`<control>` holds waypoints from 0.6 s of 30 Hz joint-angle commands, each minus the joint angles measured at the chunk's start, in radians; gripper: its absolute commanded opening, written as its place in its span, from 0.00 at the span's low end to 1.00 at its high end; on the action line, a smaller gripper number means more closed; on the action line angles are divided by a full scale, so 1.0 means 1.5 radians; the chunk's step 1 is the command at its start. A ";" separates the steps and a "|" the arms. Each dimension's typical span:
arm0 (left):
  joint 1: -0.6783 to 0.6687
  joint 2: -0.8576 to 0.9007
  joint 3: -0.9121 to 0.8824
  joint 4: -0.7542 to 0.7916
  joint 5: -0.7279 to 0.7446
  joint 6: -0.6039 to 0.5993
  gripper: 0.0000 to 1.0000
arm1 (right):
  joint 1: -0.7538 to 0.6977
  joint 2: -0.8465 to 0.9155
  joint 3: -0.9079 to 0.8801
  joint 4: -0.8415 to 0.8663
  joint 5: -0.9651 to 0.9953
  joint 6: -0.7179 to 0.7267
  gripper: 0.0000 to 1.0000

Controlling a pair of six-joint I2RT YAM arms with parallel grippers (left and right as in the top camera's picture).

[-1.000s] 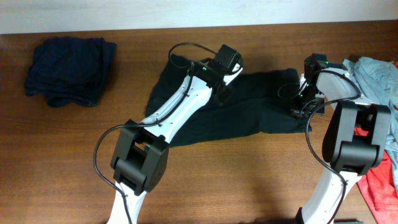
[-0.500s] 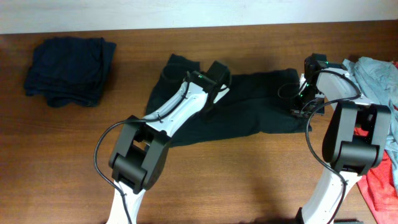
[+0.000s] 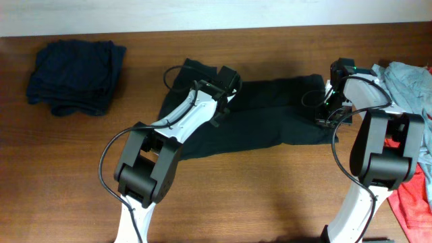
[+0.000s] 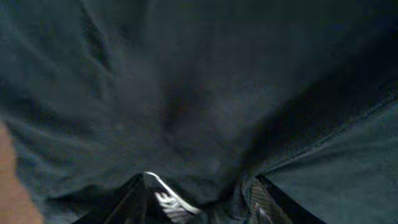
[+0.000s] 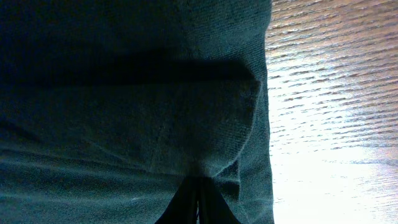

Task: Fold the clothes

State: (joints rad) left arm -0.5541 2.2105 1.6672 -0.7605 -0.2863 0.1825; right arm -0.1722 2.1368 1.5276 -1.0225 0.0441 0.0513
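The black T-shirt (image 3: 270,115) lies spread and rumpled across the middle of the table. My left gripper (image 3: 225,84) is down on its upper left part. In the left wrist view the dark fabric (image 4: 186,81) fills the frame, and the left gripper (image 4: 200,177) stands open with a bulge of cloth between its spread fingers. My right gripper (image 3: 329,116) is at the shirt's right edge. In the right wrist view the right gripper (image 5: 198,180) is shut, and the cloth (image 5: 124,112) puckers toward its tips at the hem.
A folded dark navy pile (image 3: 74,67) sits at the back left. A grey-blue garment (image 3: 405,77) lies at the back right, with a red one (image 3: 415,202) at the right front edge. Bare wood (image 5: 323,93) shows right of the shirt's hem.
My left gripper has moved leftward and slightly toward the front, down onto the shirt. The right gripper and the shirt's right edge have stayed put.
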 commanded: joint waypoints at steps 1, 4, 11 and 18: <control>0.010 0.000 -0.003 0.011 -0.037 0.009 0.54 | 0.001 -0.003 0.002 0.006 -0.004 0.003 0.06; 0.010 0.000 -0.003 0.030 -0.049 0.009 0.61 | 0.001 -0.003 0.002 0.006 -0.005 0.003 0.06; 0.022 -0.004 0.024 0.065 -0.113 0.002 0.73 | 0.001 -0.003 0.002 0.006 -0.004 0.003 0.05; 0.048 -0.041 0.136 -0.126 -0.037 -0.083 0.73 | 0.001 -0.003 0.002 0.006 -0.005 0.004 0.06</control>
State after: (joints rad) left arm -0.5018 2.2074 1.8141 -0.9051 -0.4030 0.1165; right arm -0.1722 2.1368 1.5276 -1.0222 0.0441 0.0517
